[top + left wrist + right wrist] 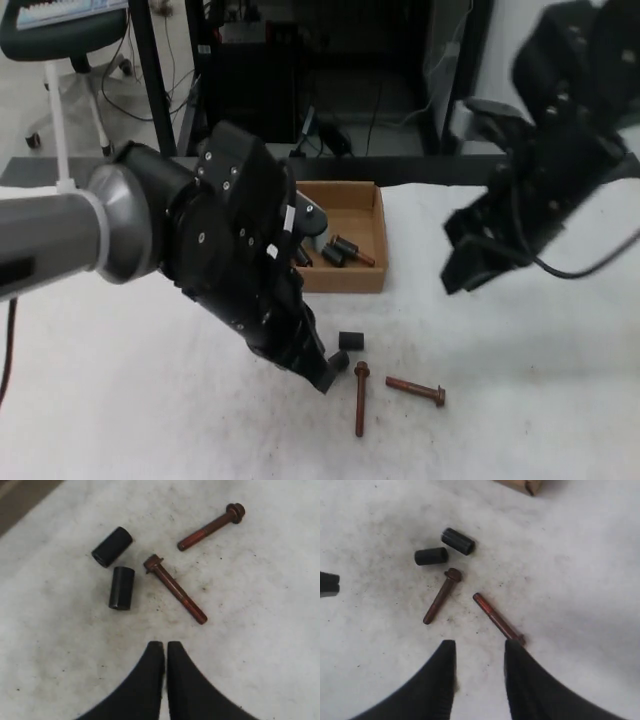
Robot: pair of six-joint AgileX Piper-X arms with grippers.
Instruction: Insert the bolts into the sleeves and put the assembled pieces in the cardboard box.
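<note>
Two rust-coloured bolts (360, 398) (415, 389) lie on the white bench beside two short black sleeves (351, 341) (338, 360). My left gripper (164, 645) is shut and empty, hovering low just short of the nearer bolt (175, 588) and sleeve (122, 587); the other sleeve (112, 546) and bolt (212, 526) lie beyond. My right gripper (480, 647) is open and empty, held above the bench with one bolt (497, 618) by its fingers, the second bolt (442, 595) and both sleeves (431, 556) (458, 541) further off. The cardboard box (370, 205) holds several assembled pieces.
The box stands at the back middle of the bench, behind the loose parts. The left arm's bulky wrist (230, 240) covers part of the box's left side. The right arm (520, 200) hangs over the bench's right half. White bench surface (520, 400) lies bare to the front right.
</note>
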